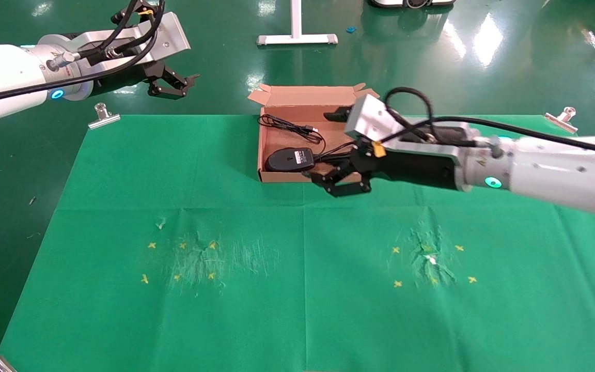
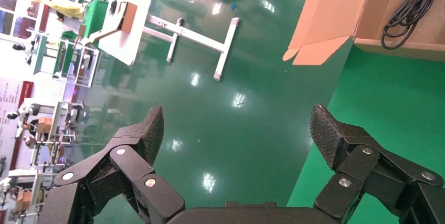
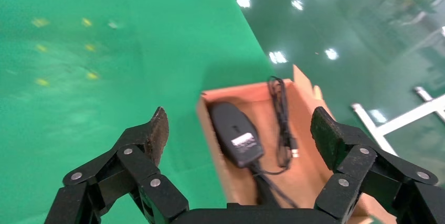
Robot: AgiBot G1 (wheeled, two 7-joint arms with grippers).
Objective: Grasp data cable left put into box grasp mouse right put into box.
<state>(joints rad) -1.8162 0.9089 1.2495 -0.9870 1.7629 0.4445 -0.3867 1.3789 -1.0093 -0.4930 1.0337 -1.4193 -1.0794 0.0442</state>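
The brown cardboard box (image 1: 271,178) stands at the far middle of the green cloth. The black mouse (image 1: 290,159) lies in its near left part, pale label up; it also shows in the right wrist view (image 3: 236,135). Its thin wire (image 1: 290,126) with a USB end lies along the far left of the box. A black piece (image 1: 334,114) at the box's far right is the upper jaw of my right gripper. My right gripper (image 1: 324,183) is open and empty over the box's near edge, right of the mouse. My left gripper (image 1: 179,85) is open and empty, raised beyond the table's far left corner.
The green cloth (image 1: 297,289) carries yellow cross marks and scuffs on its left and right. Metal clips (image 1: 104,114) (image 1: 561,119) hold its far corners. A white stand base (image 1: 296,37) is on the floor behind the box. The box flap (image 2: 320,24) shows in the left wrist view.
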